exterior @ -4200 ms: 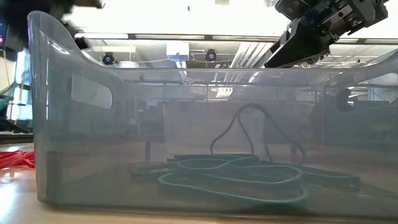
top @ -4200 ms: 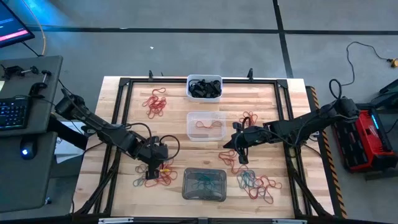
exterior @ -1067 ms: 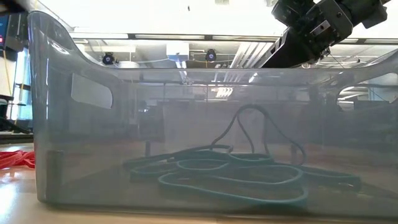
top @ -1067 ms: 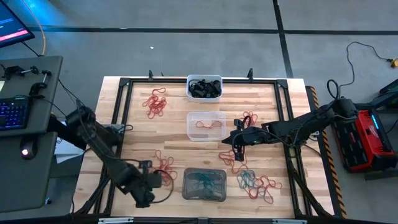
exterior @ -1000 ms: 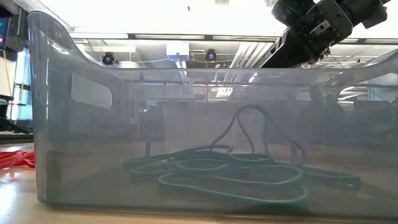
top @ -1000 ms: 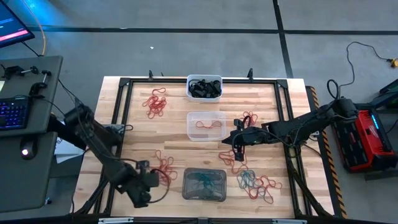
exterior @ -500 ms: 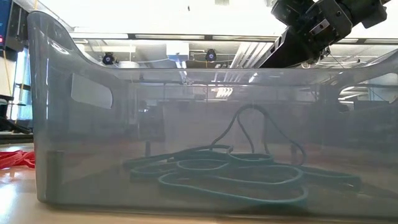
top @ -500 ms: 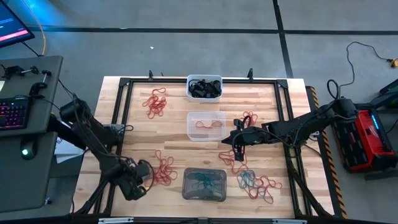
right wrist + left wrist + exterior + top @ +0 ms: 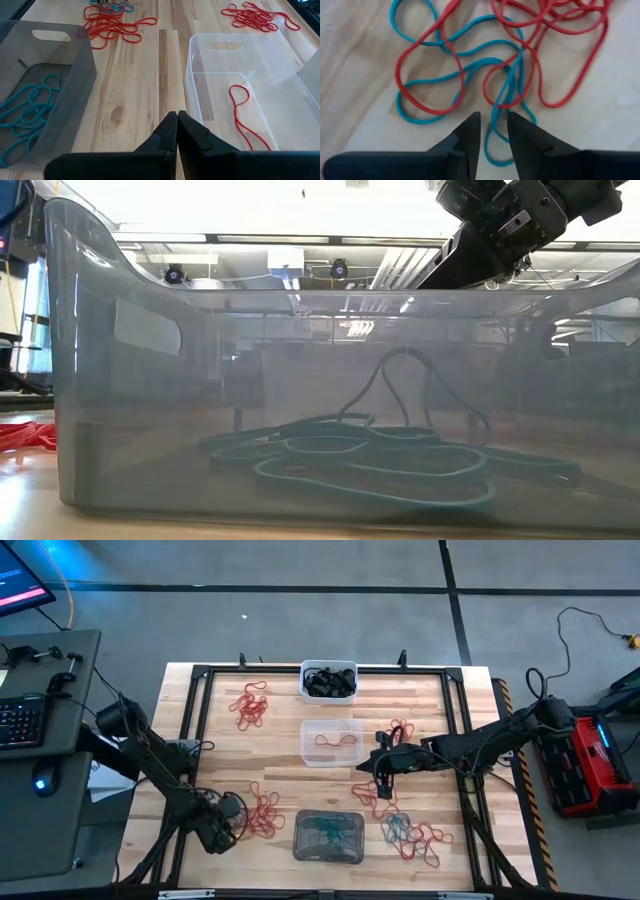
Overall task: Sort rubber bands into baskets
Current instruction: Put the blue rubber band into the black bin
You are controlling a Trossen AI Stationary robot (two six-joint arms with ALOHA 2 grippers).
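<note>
We see two dark, slim, jointed arms with black cables looping along them. Each gripper ends in two matte black, wedge-shaped fingers (image 9: 470,140).

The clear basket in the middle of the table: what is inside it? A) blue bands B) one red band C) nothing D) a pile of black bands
B: the clear basket holds a single red rubber band lying on its floor, and no black or blue ones.
</note>
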